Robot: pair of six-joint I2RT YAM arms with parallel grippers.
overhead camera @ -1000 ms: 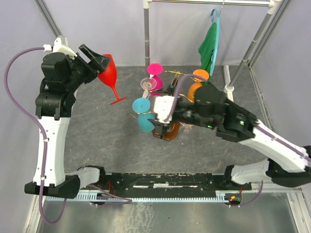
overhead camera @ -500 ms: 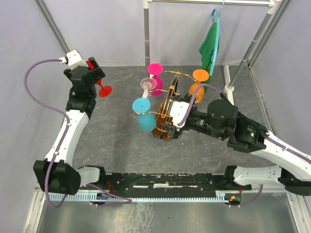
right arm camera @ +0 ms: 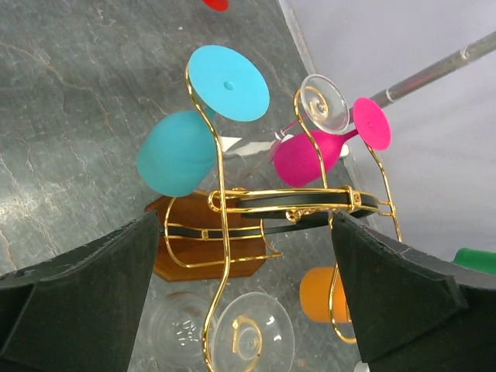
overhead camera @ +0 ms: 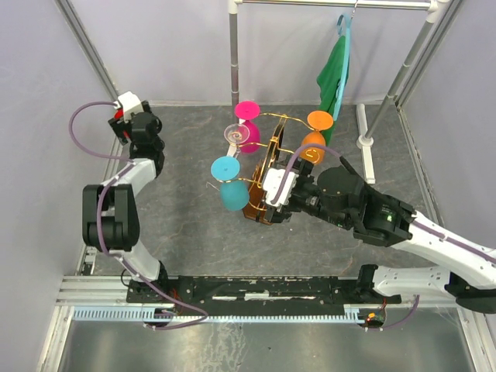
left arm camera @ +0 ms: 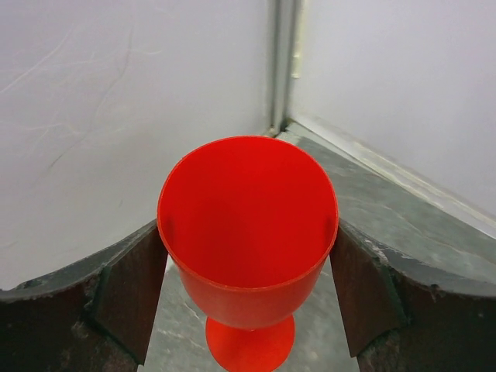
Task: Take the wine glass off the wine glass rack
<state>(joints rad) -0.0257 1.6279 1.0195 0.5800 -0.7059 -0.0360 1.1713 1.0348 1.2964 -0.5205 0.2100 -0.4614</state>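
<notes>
The wine glass rack, gold wire on a brown wooden base (overhead camera: pixel 260 211), stands mid-table and shows in the right wrist view (right arm camera: pixel 205 248). Cyan (overhead camera: pixel 230 190), pink (overhead camera: pixel 248 124), orange (overhead camera: pixel 314 138) and clear (overhead camera: pixel 235 134) glasses hang on it. My left gripper (overhead camera: pixel 138 125) is at the far left corner, shut on a red wine glass (left arm camera: pixel 248 232). The glass is upright with its foot low over the floor. It is mostly hidden in the top view. My right gripper (overhead camera: pixel 267 194) is open, its fingers (right arm camera: pixel 85 294) spread wide on either side of the rack's top bar (right arm camera: pixel 302 203).
A grey clothes rail post (overhead camera: pixel 233 54) stands behind the rack, with a green cloth on a teal hanger (overhead camera: pixel 335 70) at the back right. The enclosure's walls meet at a corner post (left arm camera: pixel 283 62) just beyond the red glass.
My left arm has swung the red glass away from the rack to the far left corner, turning it upright and lowering it. My right gripper has stayed open at the rack.
</notes>
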